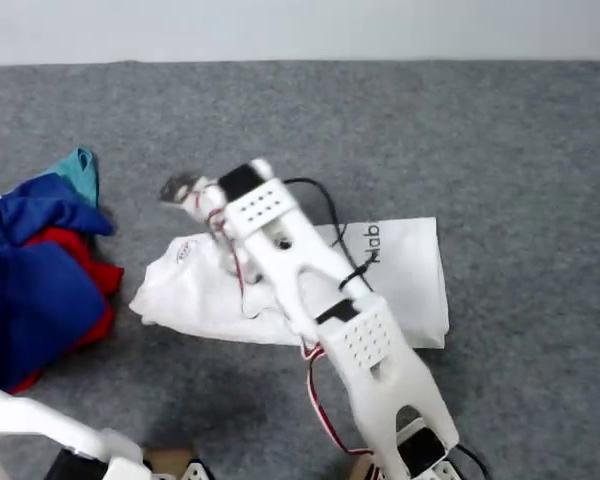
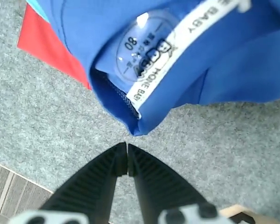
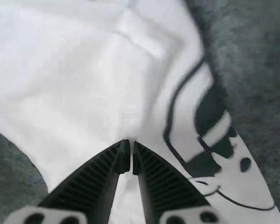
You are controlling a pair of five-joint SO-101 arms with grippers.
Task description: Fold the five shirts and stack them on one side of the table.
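- Much open grey surface (image 1: 500,130) beyond and right.
- Mid-surface, white shirt (image 1: 410,270), left edge rumpled.
- At high view's left edge, shirt heap (image 1: 30,270): blue, red, teal.
- Over white shirt, right hand (image 3: 129,144), closed, gripping its fabric.
- Just short of blue collar edge, left hand (image 2: 127,147), closed, empty.

Inside the collar of the blue shirt (image 2: 224,70) you see a white neck tape (image 2: 177,51) carrying a repeated line of dark capital letters, legible in the left wrist view. Beside it sits a round stamp (image 2: 140,46) holding a two-digit size number and small characters. On the white shirt (image 1: 400,270), a short vertical run of dark lettering (image 1: 371,243) marks the far edge and a small oval mark (image 1: 186,250) the collar end, both too small to read. The black graphic (image 3: 210,126) shows no legible letters.
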